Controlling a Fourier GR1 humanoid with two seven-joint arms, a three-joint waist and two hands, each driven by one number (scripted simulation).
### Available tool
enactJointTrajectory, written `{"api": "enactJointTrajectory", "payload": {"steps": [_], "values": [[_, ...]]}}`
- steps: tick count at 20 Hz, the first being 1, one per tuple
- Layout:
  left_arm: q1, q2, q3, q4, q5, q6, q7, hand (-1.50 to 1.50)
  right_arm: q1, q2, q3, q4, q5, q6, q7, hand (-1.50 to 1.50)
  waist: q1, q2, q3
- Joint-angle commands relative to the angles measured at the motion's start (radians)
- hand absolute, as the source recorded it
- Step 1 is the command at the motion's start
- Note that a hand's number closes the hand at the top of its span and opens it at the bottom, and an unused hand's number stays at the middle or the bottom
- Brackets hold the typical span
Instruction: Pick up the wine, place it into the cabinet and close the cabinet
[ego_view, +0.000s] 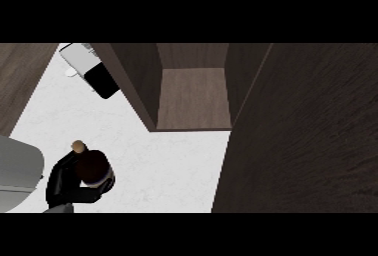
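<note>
Carrying the wine bottle toward the open cabinet

Nearest, at the lower left, the left robot hand (74, 182) has its fingers curled round the dark wine bottle (91, 166), held upright above the white counter (170, 165) with the cork-coloured top showing. Judging from this, the bottle should stay upright and travel up and right, clearing the cabinet's (193, 97) front edge before it settles on the wooden shelf inside. The open cabinet door (303, 135) stands at the right, to be swung shut afterwards. The right robot hand is not visible. Farther off, a black-and-white appliance (92, 67) sits left of the cabinet.
</note>
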Motion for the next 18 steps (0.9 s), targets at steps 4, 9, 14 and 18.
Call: {"api": "enactJointTrajectory", "payload": {"steps": [4, 9, 14, 18], "values": [[0.019, -0.055, -0.141, -0.061, -0.062, -0.082, 0.025, 1.5, 0.021, -0.038, -0.039, -0.156, 0.046, 0.007, 0.054, -1.5, 0.008, 0.002, -0.002], [0.087, -0.084, -0.192, -0.168, -0.036, -0.143, 0.069, 1.5, 0.022, -0.033, -0.026, -0.127, 0.056, 0.011, 0.05, -1.5, 0.017, 0.002, -0.002], [0.074, -0.126, -0.256, -0.276, 0.002, -0.059, 0.174, 1.5, 0.112, -0.074, -0.004, -0.19, 0.038, 0.005, -0.007, -1.5, 0.008, 0.003, -0.002], [0.146, -0.127, -0.325, -0.441, 0.032, -0.047, 0.278, 1.5, 0.16, -0.094, 0.05, -0.223, 0.086, -0.027, -0.019, -1.5, 0.003, -0.002, -0.002]]}}
